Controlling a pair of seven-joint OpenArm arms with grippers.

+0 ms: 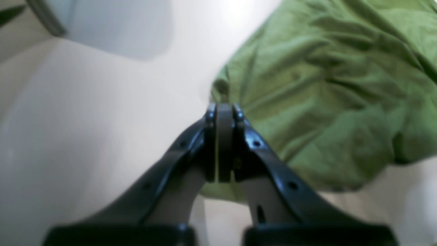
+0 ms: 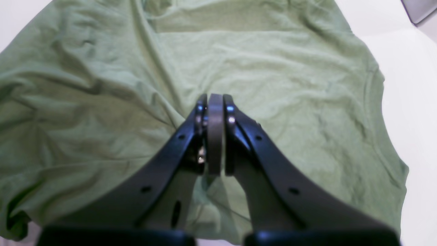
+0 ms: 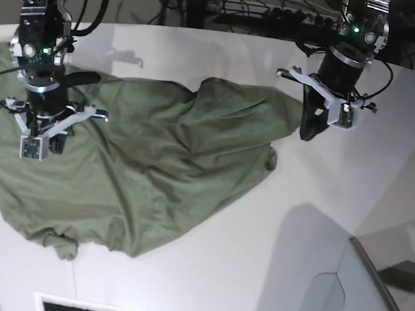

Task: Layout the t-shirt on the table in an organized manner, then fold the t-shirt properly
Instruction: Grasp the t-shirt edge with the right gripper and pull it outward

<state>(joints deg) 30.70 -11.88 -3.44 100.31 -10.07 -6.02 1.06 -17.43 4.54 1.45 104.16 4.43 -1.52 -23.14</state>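
T-shirt point(image 3: 140, 163) cloth lies right under the right fingers point(image 2: 215, 102), which are pressed together with nothing between them; the right wrist view shows only the dark pad faces meeting, and the tips stand over the fabric, though whether they touch it cannot be told. The left fingers point(image 1: 223, 111) are clenched the same way and grasp nothing, their tips at the shirt's edge where the green cloth meets the bare table point(image 3: 333, 235); contact there cannot be told either. In the base view the right gripper point(image 3: 39, 134) stands over the shirt's left part, and the left gripper point(image 3: 318, 126) hangs just beside its right corner. The shirt is olive green, soft and matte, spread out but not flat: long creases run across it, a raised fold humps up near the top middle, and the lower hem bunches into a small knot at the bottom. In the right wrist view one short sleeve shows at the right side with a stitched seam curving along it. The garment covers the left and middle of the white table, with its left edge reaching close to the table's rim. A grey panel point(image 3: 371, 291) stands at the lower right corner, well apart from the shirt.
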